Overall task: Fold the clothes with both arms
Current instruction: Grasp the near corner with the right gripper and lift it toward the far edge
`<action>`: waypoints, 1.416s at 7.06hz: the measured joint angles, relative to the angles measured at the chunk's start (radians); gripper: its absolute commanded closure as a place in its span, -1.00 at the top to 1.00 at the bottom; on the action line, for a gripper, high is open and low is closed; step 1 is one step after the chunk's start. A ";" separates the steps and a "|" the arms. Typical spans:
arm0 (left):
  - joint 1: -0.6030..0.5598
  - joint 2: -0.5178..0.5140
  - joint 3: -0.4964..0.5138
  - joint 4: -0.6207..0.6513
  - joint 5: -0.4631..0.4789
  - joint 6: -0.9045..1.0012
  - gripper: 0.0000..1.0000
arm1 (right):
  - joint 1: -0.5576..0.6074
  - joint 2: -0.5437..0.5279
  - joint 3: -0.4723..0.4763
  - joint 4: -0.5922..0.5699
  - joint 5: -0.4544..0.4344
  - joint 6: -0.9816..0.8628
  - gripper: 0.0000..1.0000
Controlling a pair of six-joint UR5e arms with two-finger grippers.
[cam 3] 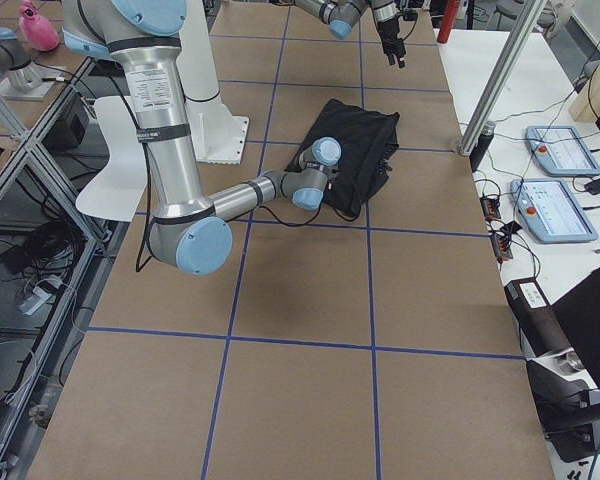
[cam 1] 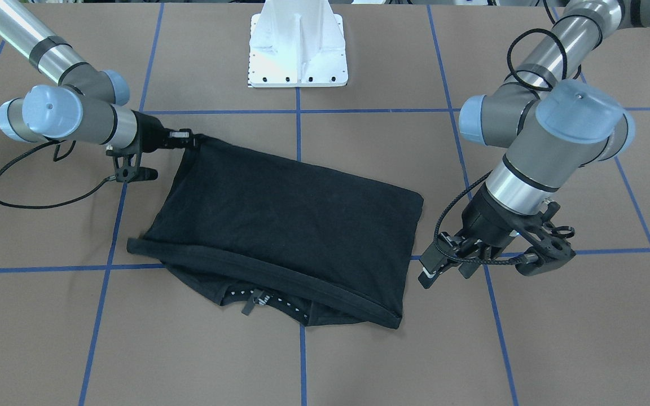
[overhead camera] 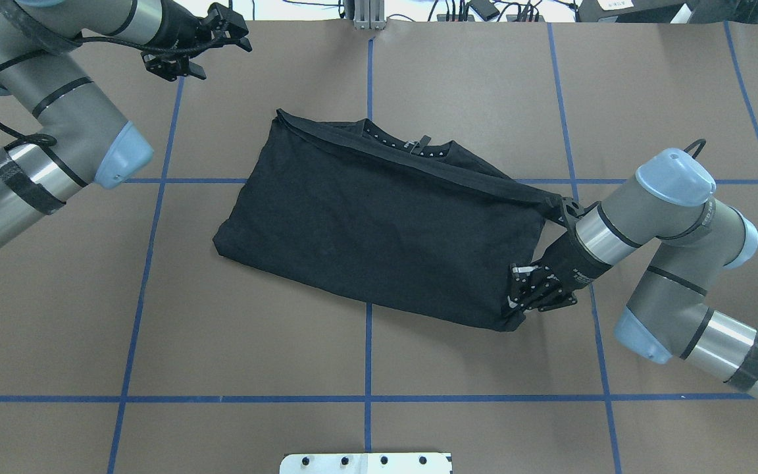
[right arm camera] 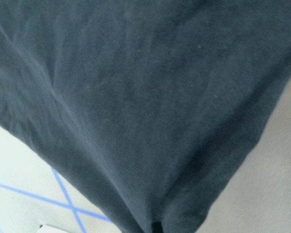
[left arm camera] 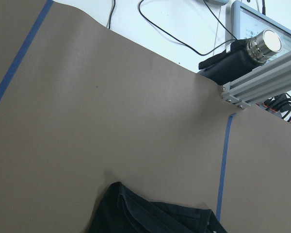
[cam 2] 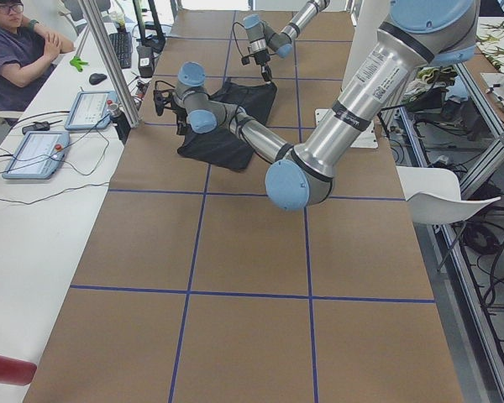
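Folding looks partly done: the T-shirt (cam 1: 285, 225) lies doubled, right gripper (cam 1: 191, 138) pinching one corner, left gripper (overhead camera: 237, 31) spread, empty, well clear of it, further folds likely left.

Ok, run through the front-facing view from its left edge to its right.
Right gripper, jaws shut on the T-shirt's corner → T-shirt → left gripper, jaws open, clear of the cloth.

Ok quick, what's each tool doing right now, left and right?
Left tool: open, holding nothing, clear of the T-shirt.
Right tool: closed on a corner of the T-shirt.
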State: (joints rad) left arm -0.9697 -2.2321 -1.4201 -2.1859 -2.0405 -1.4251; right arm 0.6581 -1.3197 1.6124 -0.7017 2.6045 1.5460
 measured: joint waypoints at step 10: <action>-0.002 0.032 -0.024 0.000 -0.006 0.003 1.00 | -0.217 0.211 0.056 0.002 -0.021 0.422 1.00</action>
State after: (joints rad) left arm -0.9716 -2.2004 -1.4441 -2.1859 -2.0466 -1.4220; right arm 0.4413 -1.1091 1.6683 -0.6999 2.5838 1.9682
